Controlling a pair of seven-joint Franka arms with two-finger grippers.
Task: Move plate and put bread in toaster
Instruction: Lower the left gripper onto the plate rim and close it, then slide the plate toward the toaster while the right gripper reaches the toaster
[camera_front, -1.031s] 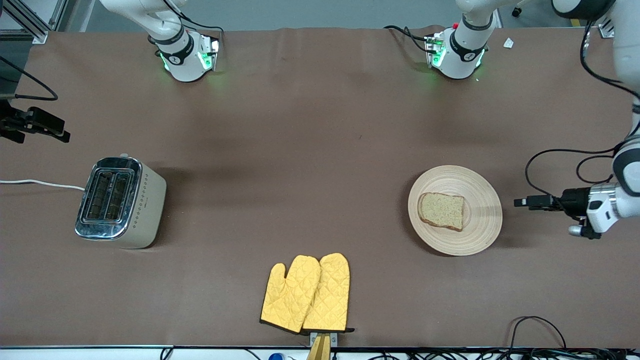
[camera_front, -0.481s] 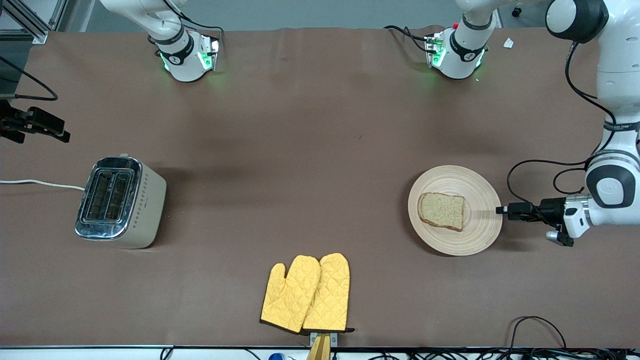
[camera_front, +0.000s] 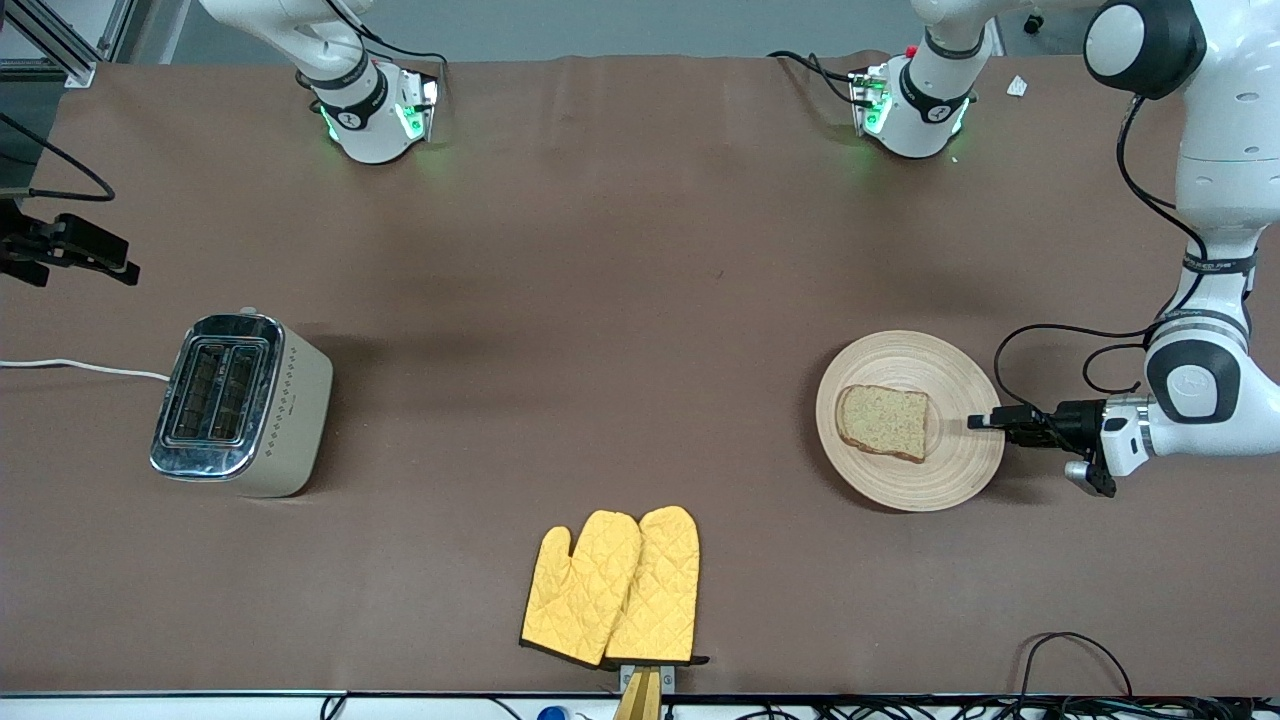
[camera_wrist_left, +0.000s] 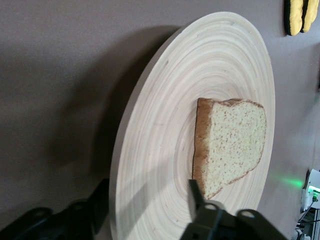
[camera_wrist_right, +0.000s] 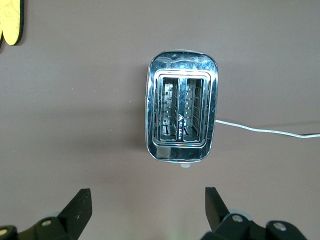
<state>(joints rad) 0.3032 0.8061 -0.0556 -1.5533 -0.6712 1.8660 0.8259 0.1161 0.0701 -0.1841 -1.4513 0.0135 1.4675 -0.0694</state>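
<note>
The wooden plate (camera_front: 960, 470) lies toward the left arm's end of the table with the bread (camera_front: 883, 421) on it. My left gripper (camera_front: 985, 421) is low at the plate's rim, open, with one finger over the plate and one outside the rim. In the left wrist view the plate (camera_wrist_left: 165, 125) and the bread (camera_wrist_left: 232, 142) fill the frame, and the rim sits between the open jaws of the left gripper (camera_wrist_left: 147, 187). The toaster (camera_front: 240, 405) stands toward the right arm's end, both slots empty. My right gripper (camera_wrist_right: 147, 192) waits open, high over the table, and looks down on the toaster (camera_wrist_right: 181, 105).
Two yellow oven mitts (camera_front: 612, 587) lie near the table's front edge, nearer to the front camera than the plate and the toaster. The toaster's white cord (camera_front: 80, 368) runs off the right arm's end of the table.
My left gripper has moved in toward the plate, from beside it to over its rim. The plate, the bread, the toaster and the right arm have not moved.
</note>
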